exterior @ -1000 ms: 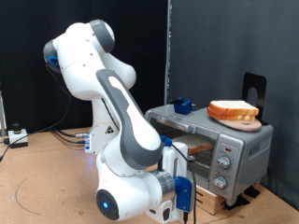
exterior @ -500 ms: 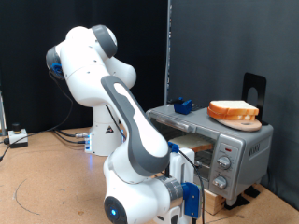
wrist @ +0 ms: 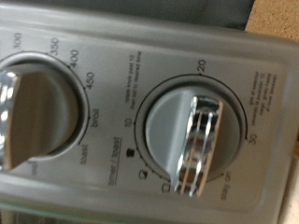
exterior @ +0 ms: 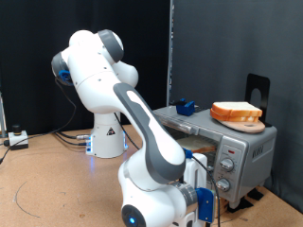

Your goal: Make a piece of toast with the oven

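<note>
The silver-grey oven (exterior: 248,151) stands at the exterior view's right. Two bread slices lie on a round wooden plate (exterior: 248,124) on top of it. A tan shape (exterior: 197,144) shows inside, behind the glass; I cannot tell whether it is the piece of toast. My gripper (exterior: 210,185) is at the front of the oven, right by its knob panel (exterior: 227,168); its fingers do not show. The wrist view is filled by that panel: a timer knob (wrist: 192,140) with a chrome grip, and part of the temperature knob (wrist: 23,103).
A small blue object (exterior: 185,106) sits on the oven's top at the back. A black stand (exterior: 257,91) rises behind the plate. The oven rests on a wooden block (exterior: 222,202). Cables and a white box (exterior: 17,139) lie at the exterior view's left.
My arm has swung towards the exterior view's right, bringing the hand from in front of the glass door to the knob panel.
</note>
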`<action>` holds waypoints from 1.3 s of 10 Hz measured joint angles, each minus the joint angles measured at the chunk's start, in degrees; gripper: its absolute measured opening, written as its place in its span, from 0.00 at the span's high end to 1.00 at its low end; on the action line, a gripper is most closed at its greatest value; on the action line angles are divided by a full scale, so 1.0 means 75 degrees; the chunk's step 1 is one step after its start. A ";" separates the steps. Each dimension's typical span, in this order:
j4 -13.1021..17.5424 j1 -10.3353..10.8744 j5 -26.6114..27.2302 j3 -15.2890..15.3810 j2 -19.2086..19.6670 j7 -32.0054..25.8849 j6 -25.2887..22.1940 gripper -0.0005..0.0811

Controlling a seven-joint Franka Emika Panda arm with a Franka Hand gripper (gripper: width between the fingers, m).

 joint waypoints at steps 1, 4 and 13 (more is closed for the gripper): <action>-0.0006 0.0088 0.0000 0.0003 0.0011 0.0000 0.0088 0.00; -0.0008 0.0280 0.0057 0.0021 0.0026 0.0000 0.0310 0.00; -0.0047 0.0426 0.0247 0.0006 0.0056 0.0037 0.0524 0.88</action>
